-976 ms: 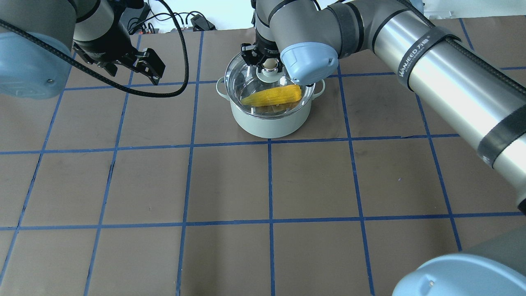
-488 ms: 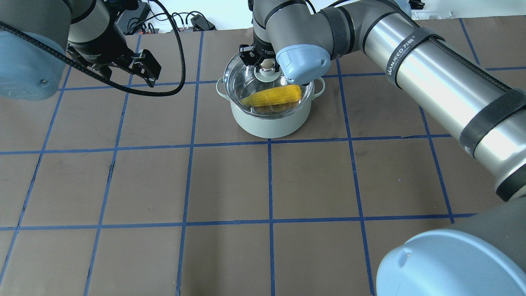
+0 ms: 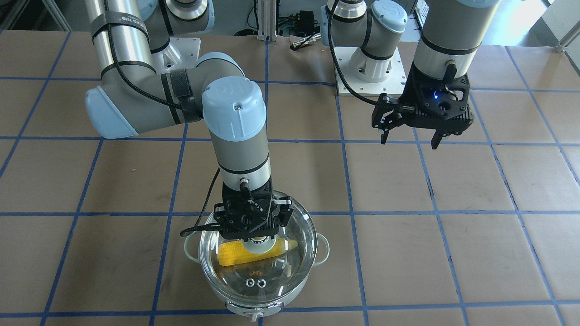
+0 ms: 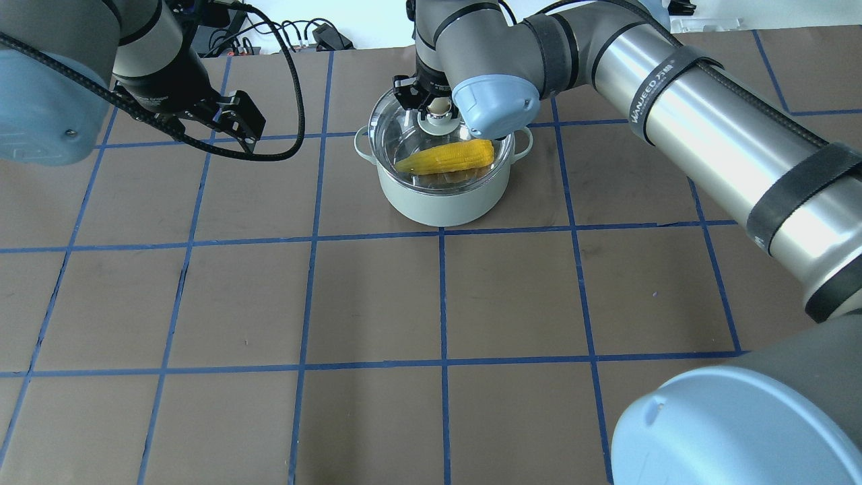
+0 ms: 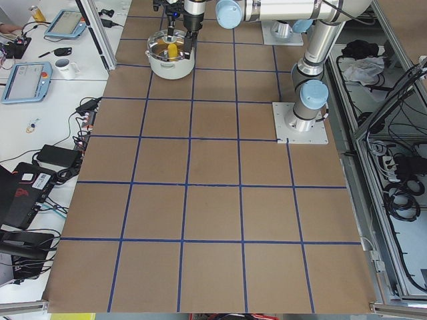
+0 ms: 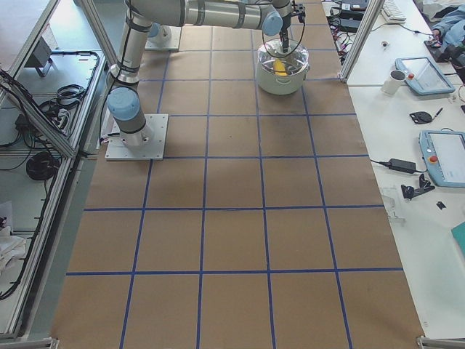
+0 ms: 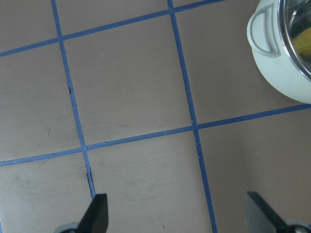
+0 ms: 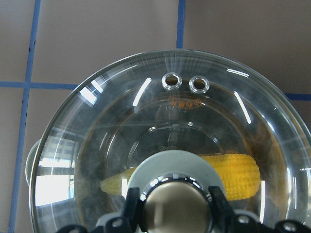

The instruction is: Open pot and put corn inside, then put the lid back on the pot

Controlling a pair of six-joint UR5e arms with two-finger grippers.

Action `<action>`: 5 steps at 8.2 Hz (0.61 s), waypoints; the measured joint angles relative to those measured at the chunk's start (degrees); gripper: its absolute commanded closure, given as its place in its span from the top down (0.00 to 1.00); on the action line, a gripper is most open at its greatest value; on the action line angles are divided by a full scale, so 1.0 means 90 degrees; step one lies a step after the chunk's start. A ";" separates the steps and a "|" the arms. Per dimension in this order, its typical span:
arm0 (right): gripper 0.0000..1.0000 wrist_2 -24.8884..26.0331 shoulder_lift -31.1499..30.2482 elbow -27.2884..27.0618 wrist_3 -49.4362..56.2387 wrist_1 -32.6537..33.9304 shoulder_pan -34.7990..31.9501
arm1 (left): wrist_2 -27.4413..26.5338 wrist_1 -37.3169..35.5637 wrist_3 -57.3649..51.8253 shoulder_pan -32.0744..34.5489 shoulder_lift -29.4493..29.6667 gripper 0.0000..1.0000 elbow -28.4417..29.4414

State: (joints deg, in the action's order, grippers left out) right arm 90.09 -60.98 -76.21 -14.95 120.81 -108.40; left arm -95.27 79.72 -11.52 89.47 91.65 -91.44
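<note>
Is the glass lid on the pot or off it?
Off. The lid is just above the pot's rim, corn showing through the glass; the right gripper clasps its knob.

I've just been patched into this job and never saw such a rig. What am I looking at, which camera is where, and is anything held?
These are two robot arms at a brown table marked with blue tape lines. One camera looks from behind the robot, one faces it, two look along the table from its ends, and one rides on each wrist. On the table stands a pale green pot with yellow corn inside and its glass lid held just above it. The right gripper is closed on the lid's knob. The left gripper hangs open and empty, off to the pot's side.
</note>
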 measured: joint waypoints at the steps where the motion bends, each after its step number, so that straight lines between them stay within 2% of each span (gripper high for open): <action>1: 0.37 0.0004 0.0051 0.0000 0.0017 0.0026 0.0011 | 0.0007 0.0071 0.0001 0.0000 0.0018 1.00 -0.0004; 5: 0.37 0.0010 0.0136 -0.0002 0.0004 0.0154 0.0023 | 0.0030 0.0123 0.0167 0.0000 0.0024 1.00 -0.0078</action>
State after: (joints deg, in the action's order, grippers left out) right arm 90.17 -59.75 -76.23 -14.91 122.20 -108.20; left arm -94.99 80.82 -10.02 89.47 91.87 -92.14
